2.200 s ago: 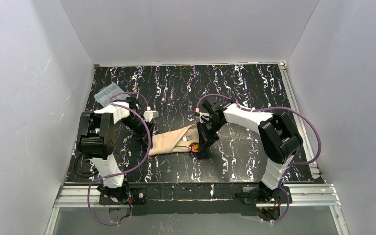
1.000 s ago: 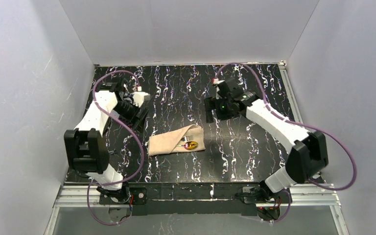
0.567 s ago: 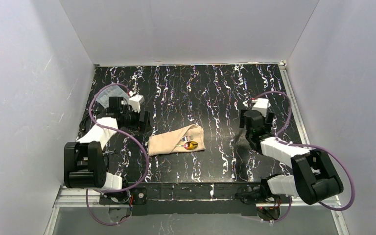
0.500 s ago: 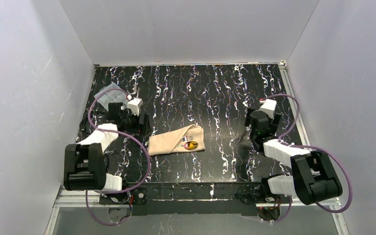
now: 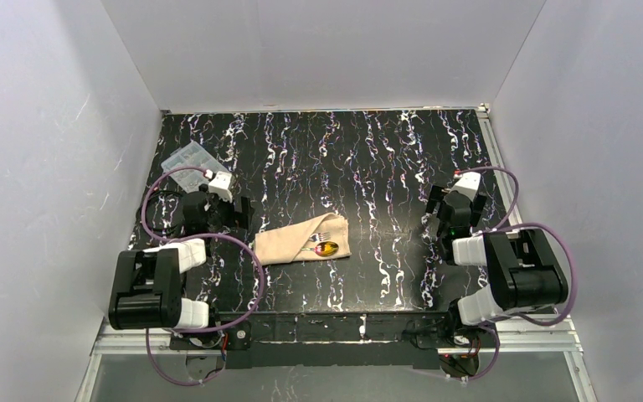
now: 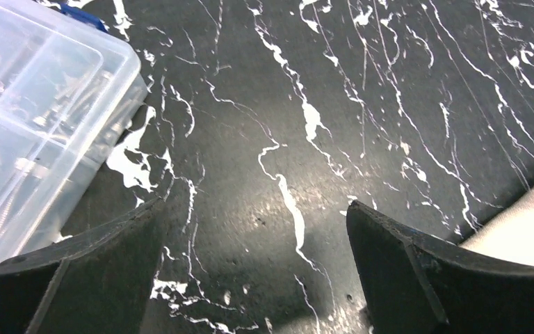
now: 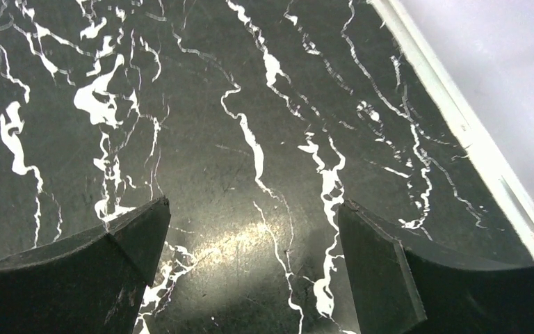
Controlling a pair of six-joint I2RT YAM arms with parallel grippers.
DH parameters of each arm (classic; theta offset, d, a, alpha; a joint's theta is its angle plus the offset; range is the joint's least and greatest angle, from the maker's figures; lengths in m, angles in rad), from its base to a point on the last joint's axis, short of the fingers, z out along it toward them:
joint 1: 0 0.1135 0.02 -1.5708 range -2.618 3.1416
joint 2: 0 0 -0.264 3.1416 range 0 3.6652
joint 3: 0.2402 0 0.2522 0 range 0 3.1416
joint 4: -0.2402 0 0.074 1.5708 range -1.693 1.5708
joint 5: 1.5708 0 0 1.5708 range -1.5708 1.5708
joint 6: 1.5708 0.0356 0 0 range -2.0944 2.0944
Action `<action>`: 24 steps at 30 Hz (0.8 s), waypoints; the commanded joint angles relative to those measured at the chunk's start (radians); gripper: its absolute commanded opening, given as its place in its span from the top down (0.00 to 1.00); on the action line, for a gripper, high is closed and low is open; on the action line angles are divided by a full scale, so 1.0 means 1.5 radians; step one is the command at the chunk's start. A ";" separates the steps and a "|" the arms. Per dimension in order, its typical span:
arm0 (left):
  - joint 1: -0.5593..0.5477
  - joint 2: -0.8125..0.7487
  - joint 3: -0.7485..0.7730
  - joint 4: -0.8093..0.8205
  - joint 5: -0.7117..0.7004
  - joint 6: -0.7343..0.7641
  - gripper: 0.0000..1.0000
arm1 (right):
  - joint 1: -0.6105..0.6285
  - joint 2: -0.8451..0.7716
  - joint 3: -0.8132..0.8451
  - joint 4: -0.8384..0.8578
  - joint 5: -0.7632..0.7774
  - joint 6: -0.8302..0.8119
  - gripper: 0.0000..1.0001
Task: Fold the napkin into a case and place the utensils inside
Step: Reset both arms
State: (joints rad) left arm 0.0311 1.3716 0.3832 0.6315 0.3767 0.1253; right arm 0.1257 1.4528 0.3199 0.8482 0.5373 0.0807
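From above, the napkin [image 5: 289, 244] lay folded into a narrow tan case near the middle of the black, white-veined bench [image 5: 368, 159], slanting up toward the right. At its right end the fork [image 5: 321, 236] and the orange-bowled spoon [image 5: 327, 247] rested on the cloth; whether their handles were tucked under a layer could not be told. The left pincer [image 5: 239, 215] sat low just left of the case and apart from it. The right pincer [image 5: 439, 238] sat well to the right of the case. A clear plastic box [image 5: 187, 157] lay at the far left.

In the left wrist view, the left pincer [image 6: 254, 207] was released, its dark fingers [image 6: 97, 268] spread wide over bare bench with nothing between them. The clear box [image 6: 38, 125] filled the left side, and a tan corner of the napkin [image 6: 525, 226] showed at the right edge.

In the right wrist view, the right pincer [image 7: 254, 204] was likewise released and held nothing, above bare bench, with a pale rail [image 7: 452, 111] running along the right.
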 commanded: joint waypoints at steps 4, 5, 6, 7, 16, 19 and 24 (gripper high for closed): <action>0.009 0.055 -0.066 0.243 -0.066 -0.044 0.01 | -0.006 0.080 -0.039 0.198 -0.075 -0.048 0.01; 0.010 0.080 -0.093 0.328 -0.079 -0.057 0.02 | -0.006 0.093 -0.054 0.243 -0.109 -0.061 0.01; 0.010 0.081 -0.111 0.371 -0.074 -0.051 0.02 | -0.003 0.102 -0.070 0.290 -0.130 -0.081 0.01; 0.010 0.067 -0.115 0.349 -0.062 -0.041 0.01 | 0.000 0.100 -0.079 0.306 -0.139 -0.088 0.02; 0.012 0.071 -0.073 0.281 -0.075 -0.055 0.01 | -0.009 0.098 -0.029 0.201 -0.117 -0.067 0.01; 0.012 0.071 -0.073 0.281 -0.074 -0.055 0.02 | -0.009 0.104 -0.033 0.221 -0.115 -0.070 0.01; 0.011 0.073 -0.071 0.280 -0.074 -0.055 0.01 | -0.009 0.105 -0.033 0.226 -0.116 -0.070 0.01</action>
State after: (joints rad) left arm 0.0441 1.4902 0.2596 1.0325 0.2764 0.0433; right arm 0.1177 1.6112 0.2657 1.1210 0.3630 -0.0082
